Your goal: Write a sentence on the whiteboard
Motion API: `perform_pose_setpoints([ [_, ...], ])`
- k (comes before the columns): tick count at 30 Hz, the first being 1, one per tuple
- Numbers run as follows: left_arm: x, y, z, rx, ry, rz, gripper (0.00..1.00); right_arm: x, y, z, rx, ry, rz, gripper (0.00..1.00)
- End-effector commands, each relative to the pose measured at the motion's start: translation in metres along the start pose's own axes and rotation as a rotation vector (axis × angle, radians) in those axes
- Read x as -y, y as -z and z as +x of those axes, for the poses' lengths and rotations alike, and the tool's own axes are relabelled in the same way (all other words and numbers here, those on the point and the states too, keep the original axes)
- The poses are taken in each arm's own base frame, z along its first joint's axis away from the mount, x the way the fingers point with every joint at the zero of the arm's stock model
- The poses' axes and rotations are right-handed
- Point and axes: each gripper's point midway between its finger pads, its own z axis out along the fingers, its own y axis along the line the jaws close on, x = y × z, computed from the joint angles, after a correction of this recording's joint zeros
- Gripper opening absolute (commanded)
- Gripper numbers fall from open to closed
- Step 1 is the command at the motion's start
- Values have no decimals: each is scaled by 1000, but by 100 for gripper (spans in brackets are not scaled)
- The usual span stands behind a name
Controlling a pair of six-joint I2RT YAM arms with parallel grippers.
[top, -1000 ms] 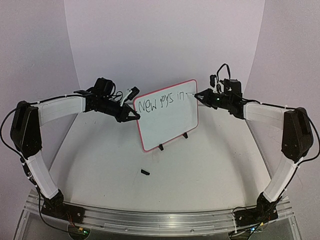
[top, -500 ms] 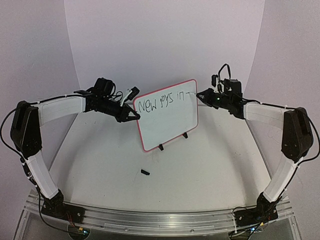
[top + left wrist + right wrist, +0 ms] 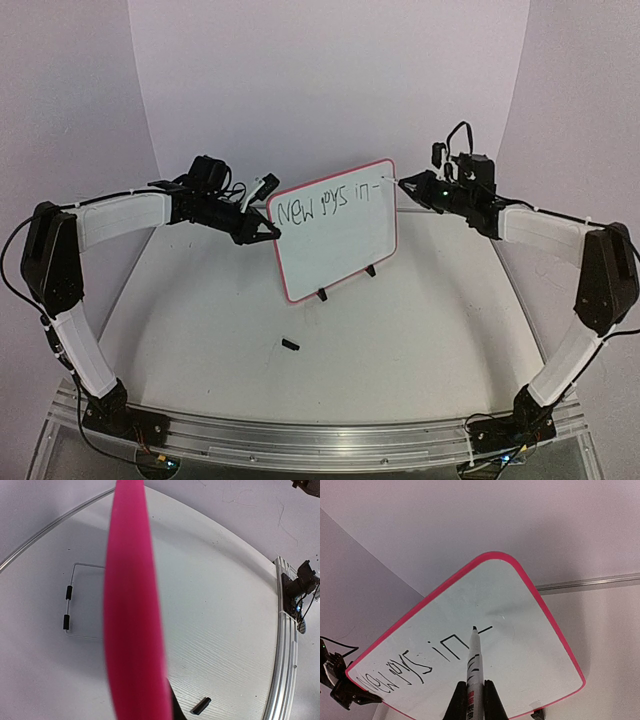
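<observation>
The whiteboard [image 3: 340, 250], white with a red-pink frame, stands tilted on black feet at mid-table. Black lettering, the sentence [image 3: 328, 204], runs along its top and ends in a short dash [image 3: 485, 628]. My left gripper [image 3: 268, 231] is shut on the board's left edge. In the left wrist view that pink edge [image 3: 132, 630] fills the middle and hides the fingers. My right gripper [image 3: 428, 190] is shut on the black-and-white marker pen [image 3: 474, 662]. The pen's tip lies at the dash's left end; contact is unclear.
A small black cap-like piece [image 3: 291, 345] lies on the table in front of the board, also seen as the cap-like piece [image 3: 201, 706]. The board's wire stand [image 3: 75, 600] rests on the table. A metal rail [image 3: 300, 435] runs along the near edge.
A short dash has appeared after the last word. The right gripper and pen have drawn back to the right and slightly up. The left arm and board stayed still.
</observation>
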Motion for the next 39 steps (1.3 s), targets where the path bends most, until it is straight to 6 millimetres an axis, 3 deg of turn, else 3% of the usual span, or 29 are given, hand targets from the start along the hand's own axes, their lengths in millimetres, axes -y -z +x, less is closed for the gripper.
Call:
perform_pose_setpoints([
  [1, 16, -15, 32, -118, 57, 67, 0, -24, 10, -32, 79, 28, -59, 0],
  [21, 16, -15, 33, -122, 58, 63, 0, -8, -22, -16, 19, 10, -64, 0],
  [39, 16, -15, 33, -120, 57, 64, 0, 20, -19, 21, -42, -19, 6, 0],
])
